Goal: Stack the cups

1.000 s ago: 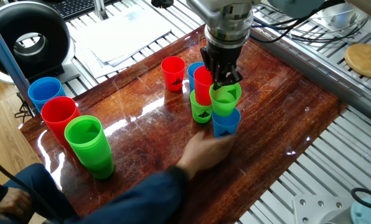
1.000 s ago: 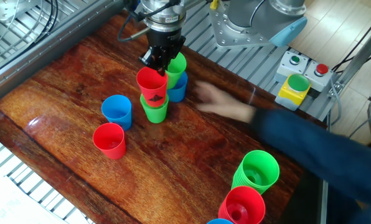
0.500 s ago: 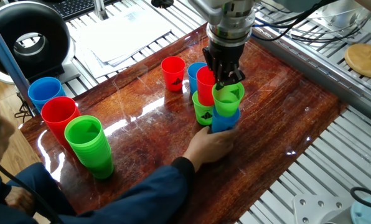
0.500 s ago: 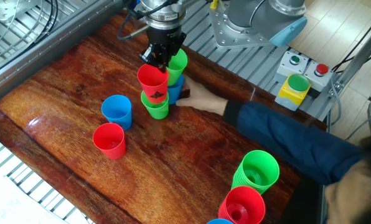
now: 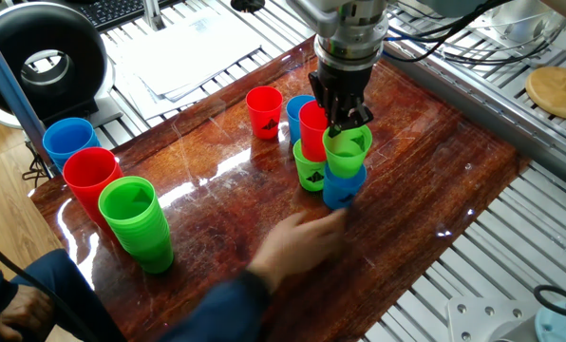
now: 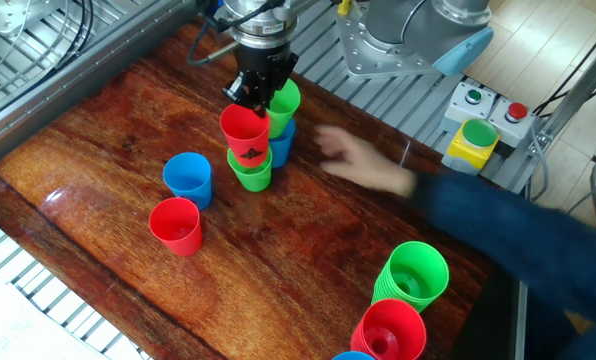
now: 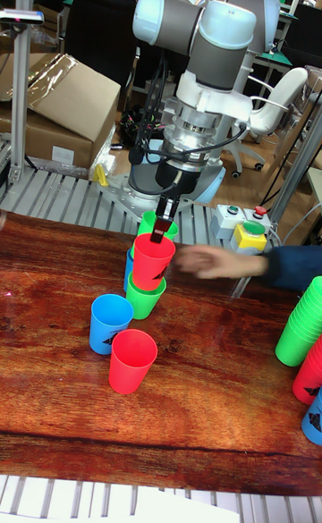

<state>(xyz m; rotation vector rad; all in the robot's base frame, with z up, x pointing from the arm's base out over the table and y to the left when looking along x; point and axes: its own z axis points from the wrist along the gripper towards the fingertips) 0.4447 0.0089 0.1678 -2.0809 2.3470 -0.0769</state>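
The claw [image 5: 349, 122] is positioned near the upper centre of one fixed view, its fingers closed narrowly on the rim of a green cup [image 5: 346, 152]. That green cup is held up over the mouth of a blue cup [image 5: 343, 186], which stands upright on the tabletop [image 5: 216, 204].

Just left of this pair, a red cup [image 5: 312, 130] is also held over a second green cup [image 5: 309, 168]; the black mark on the lower cup faces the camera. In the other fixed view the same two pairs are touching or nearly touching: red cup [image 6: 244, 135] over green [image 6: 250, 174], with the gripped green cup [image 6: 283, 101] and its blue base [image 6: 282, 142] behind them.

A second red cup [image 5: 264, 111] stands alone, upright, toward the upper left of the cluster. A second blue cup [image 5: 297, 111] is partly hidden behind the red-over-green pair. In the tall fixed view these two singles appear at lower left, blue [image 7: 110, 324] beside red [image 7: 131, 360].

A person's hand [image 5: 300, 237], motion-blurred, is below the blue base cup, apart from it.

Three tall piles of nested cups, blue [image 5: 68, 142], red [image 5: 92, 180] and green [image 5: 138, 224], stand at the left end of the tabletop.
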